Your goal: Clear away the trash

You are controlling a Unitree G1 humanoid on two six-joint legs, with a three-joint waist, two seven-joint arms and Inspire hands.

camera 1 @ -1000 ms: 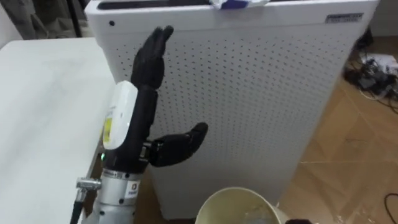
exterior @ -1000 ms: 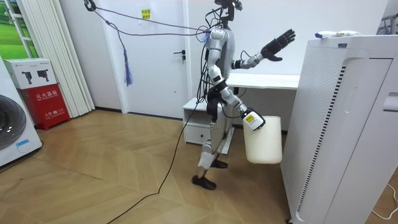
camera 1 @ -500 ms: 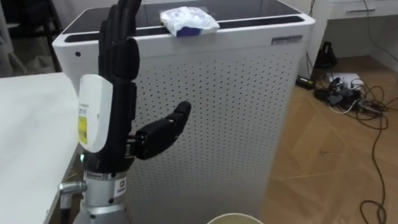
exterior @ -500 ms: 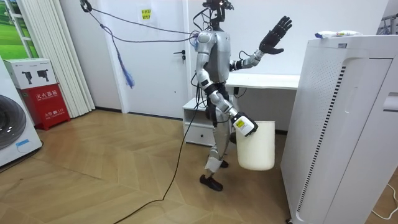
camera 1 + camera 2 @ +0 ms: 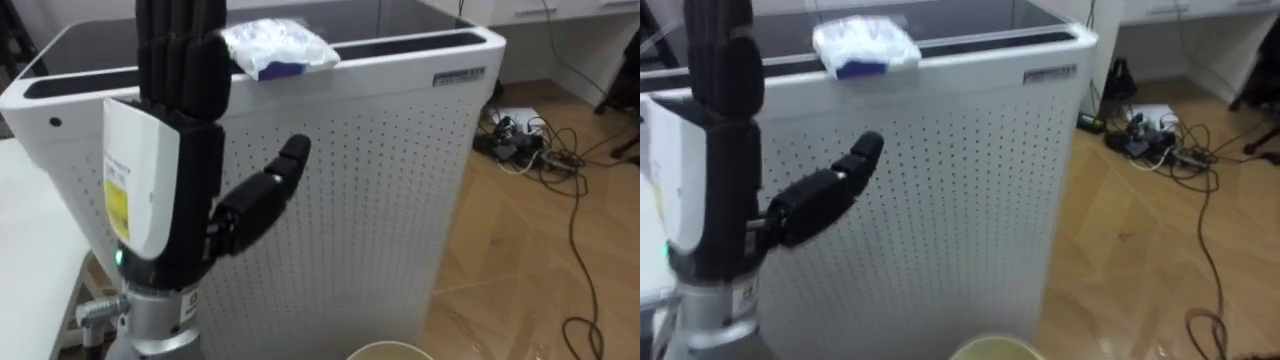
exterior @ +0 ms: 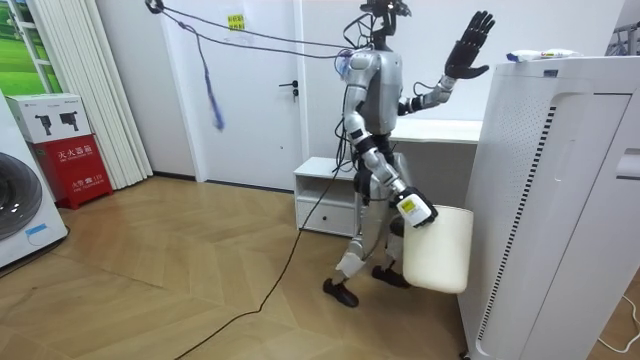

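Observation:
A crumpled white and blue packet (image 5: 278,48) lies on the dark top of a tall white perforated appliance (image 5: 380,180), near its front edge. My left hand (image 5: 190,150) is raised upright in front of the appliance, open with straight fingers and the thumb out to the side, just left of the packet and apart from it. The room view has that hand (image 6: 470,45) at the height of the appliance's top, with the packet (image 6: 540,55) a little beyond. My right hand (image 6: 410,208) hangs low, shut on the rim of a cream bin (image 6: 440,250). The bin's rim (image 5: 390,351) peeks in at the bottom edge.
A white table (image 5: 25,250) lies to my left. Loose cables (image 5: 530,150) sprawl over the wooden floor to the right of the appliance. In the room view a white desk (image 6: 430,130) and a low cabinet (image 6: 320,195) stand behind me.
I have stepped closer to the appliance, and my left hand has risen to the height of its top. The bin in my right hand has swung nearer the appliance's side.

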